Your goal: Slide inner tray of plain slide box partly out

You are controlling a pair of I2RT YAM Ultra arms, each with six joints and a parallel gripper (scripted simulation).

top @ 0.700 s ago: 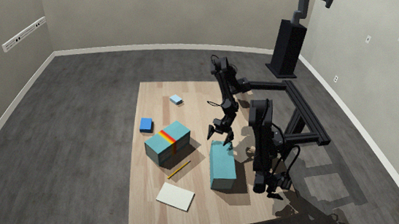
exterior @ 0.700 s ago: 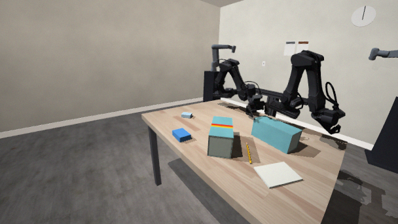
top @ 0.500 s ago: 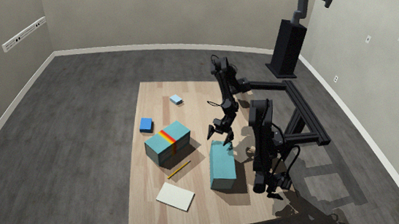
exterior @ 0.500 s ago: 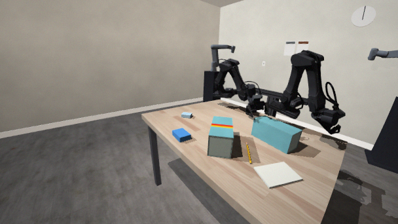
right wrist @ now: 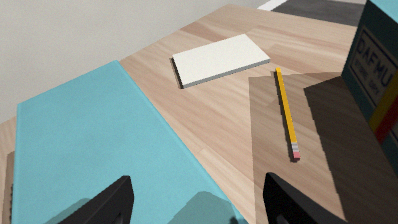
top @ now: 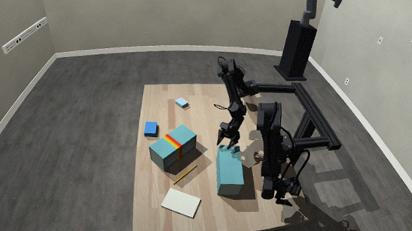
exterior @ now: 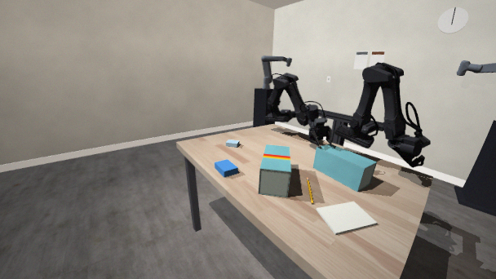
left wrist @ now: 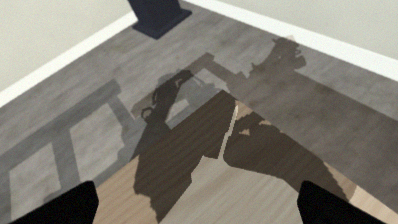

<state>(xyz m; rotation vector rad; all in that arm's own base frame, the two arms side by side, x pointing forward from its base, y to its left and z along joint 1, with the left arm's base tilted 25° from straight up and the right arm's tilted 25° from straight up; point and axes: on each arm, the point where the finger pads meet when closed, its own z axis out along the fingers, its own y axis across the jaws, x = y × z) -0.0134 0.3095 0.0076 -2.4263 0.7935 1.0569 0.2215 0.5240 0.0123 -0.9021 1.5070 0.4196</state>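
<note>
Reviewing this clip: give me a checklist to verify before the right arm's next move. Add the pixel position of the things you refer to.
1. Plain box point(top: 230, 170) point(exterior: 344, 167) point(right wrist: 95, 135) gripped by right pincer point(top: 224, 145) point(exterior: 326, 147) point(right wrist: 198, 184): not ok, fingers apart.
2. Plain box's tray out: cannot tell; one end looks flush, the other is obscured.
3. Banded box point(top: 172, 147) point(exterior: 275, 181) point(right wrist: 365, 92) right way up: ok, label point(right wrist: 374, 70) reads upright.
4. Banded box's tray shut: ok, nothing visibly protrudes.
5. Left pincer point(top: 296, 202) point(exterior: 418, 163) point(left wrist: 198, 190) away from both boxes: ok, open.
</note>
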